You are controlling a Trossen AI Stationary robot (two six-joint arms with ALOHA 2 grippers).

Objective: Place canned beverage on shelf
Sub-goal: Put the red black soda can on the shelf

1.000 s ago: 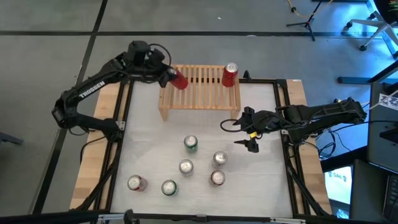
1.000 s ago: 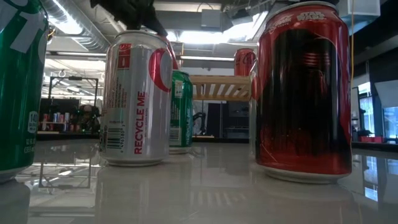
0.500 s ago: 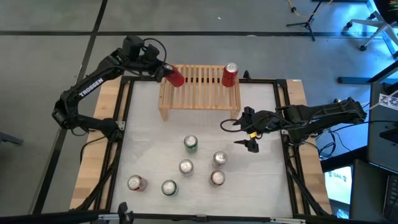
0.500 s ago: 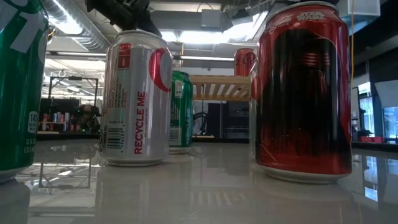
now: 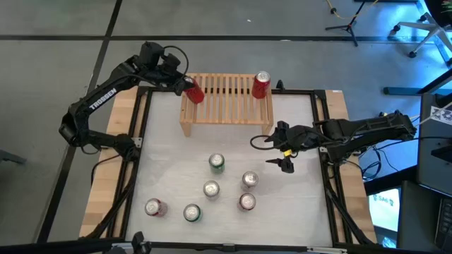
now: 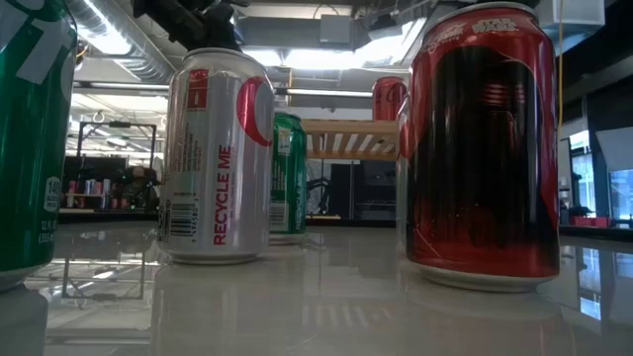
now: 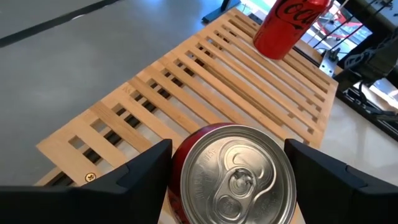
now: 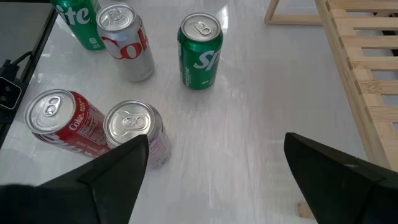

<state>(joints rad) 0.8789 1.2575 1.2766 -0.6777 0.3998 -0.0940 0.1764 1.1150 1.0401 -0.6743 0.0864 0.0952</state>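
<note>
My left gripper (image 5: 189,87) is shut on a red can (image 5: 195,92) over the left end of the light-wood slatted shelf (image 5: 226,107). The can's silver top (image 7: 232,171) faces the left wrist camera. A second red can (image 5: 261,85) stands upright on the shelf's far right corner; it also shows in the left wrist view (image 7: 289,25). My right gripper (image 5: 281,149) is open and empty above the table, right of the shelf's near right leg. The held can is hidden in the low view. My left gripper pinches the red can between its two fingers (image 7: 146,169), which lie on opposite sides of its wall just below the top rim (image 7: 180,163). The fingers come from the far left, slanting down over the can's top end. The can is tilted, base toward the slats; whether it touches them I cannot tell.
Several upright cans stand on the white table near its front: a green one (image 5: 216,163), silver ones (image 5: 249,180) (image 5: 211,189), a red-and-silver one (image 5: 154,207). In the low view a silver can (image 6: 216,158) and a dark red can (image 6: 483,148) stand close in front of the shelf (image 6: 346,138).
My left gripper has drawn a little toward the table's left and far edge with the red can, which has stayed in the hold, tilted, over the shelf's left end. My right arm has kept still.
</note>
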